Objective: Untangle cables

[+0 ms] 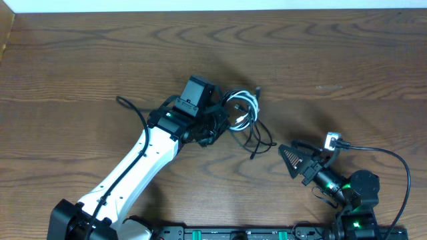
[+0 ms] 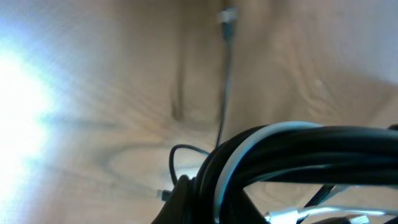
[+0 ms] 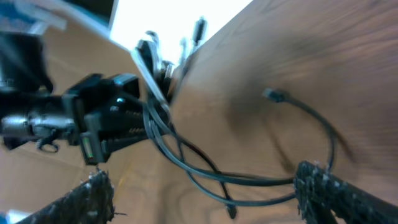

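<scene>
Firstly, the overhead view. A tangled bundle of thin, soft cords, one white and two black with small plug ends, hangs above the middle of the brown wood-grain table. White loops sit at the top of the tangle, and black ones trail below it towards the right arm. The left gripper, on the white arm, is clamped on the left edge of the bundle. The right gripper stands just beside the lowest trailing loop, jaws spread, holding nothing.

Left wrist view. Black and white cords cross directly before the lens, consistent with a closed grip on them, though the fingertips themselves are barely visible. One loose black strand runs away above the table to a plug.

Right wrist view. The rough black fingers stand wide apart at the lower corners. Black loops hang in the air between them. Whether one brushes the right-hand finger cannot be told.

Assessment. The cords are judged light, limp and slightly springy, so a pull on one is likely to drag the whole tangle. The plugs are rigid and may snag in a loop. Recommended hold: a single strand close to its free plug end, drawn away from the clamped bundle.
</scene>
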Controlling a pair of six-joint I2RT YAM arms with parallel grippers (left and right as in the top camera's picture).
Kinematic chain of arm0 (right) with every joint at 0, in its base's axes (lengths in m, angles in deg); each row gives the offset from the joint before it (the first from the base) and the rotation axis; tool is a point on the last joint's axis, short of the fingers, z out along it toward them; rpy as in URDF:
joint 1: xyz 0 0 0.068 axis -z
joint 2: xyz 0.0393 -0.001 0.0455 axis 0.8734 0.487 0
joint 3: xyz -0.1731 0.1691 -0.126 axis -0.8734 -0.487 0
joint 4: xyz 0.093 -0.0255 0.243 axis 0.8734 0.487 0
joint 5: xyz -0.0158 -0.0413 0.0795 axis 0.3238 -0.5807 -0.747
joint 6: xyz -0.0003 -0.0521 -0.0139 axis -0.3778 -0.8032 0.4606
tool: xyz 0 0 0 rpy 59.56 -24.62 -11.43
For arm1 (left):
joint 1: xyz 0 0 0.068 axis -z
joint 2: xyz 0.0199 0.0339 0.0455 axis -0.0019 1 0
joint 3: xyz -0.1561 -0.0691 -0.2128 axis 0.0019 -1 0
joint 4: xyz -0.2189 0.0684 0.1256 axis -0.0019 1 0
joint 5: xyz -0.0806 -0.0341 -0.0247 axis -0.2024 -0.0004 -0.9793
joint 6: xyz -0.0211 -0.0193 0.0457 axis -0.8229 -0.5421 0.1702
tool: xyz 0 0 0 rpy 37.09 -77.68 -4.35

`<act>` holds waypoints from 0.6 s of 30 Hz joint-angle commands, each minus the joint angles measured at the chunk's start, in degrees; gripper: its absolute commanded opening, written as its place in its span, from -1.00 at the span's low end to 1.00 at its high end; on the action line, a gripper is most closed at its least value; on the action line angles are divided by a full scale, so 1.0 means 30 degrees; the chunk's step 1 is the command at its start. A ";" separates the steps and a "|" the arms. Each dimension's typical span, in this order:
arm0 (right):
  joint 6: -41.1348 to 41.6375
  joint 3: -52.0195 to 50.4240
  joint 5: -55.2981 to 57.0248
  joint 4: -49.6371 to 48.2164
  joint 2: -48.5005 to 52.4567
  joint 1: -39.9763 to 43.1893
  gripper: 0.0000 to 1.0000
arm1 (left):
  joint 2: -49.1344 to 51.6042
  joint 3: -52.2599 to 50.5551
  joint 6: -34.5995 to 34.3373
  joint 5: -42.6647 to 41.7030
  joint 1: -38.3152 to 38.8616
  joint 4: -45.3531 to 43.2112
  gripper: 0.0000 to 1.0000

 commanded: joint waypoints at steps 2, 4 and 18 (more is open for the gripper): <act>-0.1100 -0.0022 -0.1625 -0.0095 0.0000 -0.0051 0.86 | -0.0095 -0.0109 -0.5275 0.0029 0.0423 0.1807 -0.85; -0.1421 -0.0022 -0.1508 -0.0087 0.0000 -0.0051 0.87 | -0.0095 -0.0109 -0.5268 0.0036 0.0758 0.2040 -0.85; -0.2514 -0.0022 -0.1508 -0.0087 0.0000 -0.0182 0.77 | -0.0095 -0.0109 -0.6630 0.1209 0.3504 -0.0189 -0.85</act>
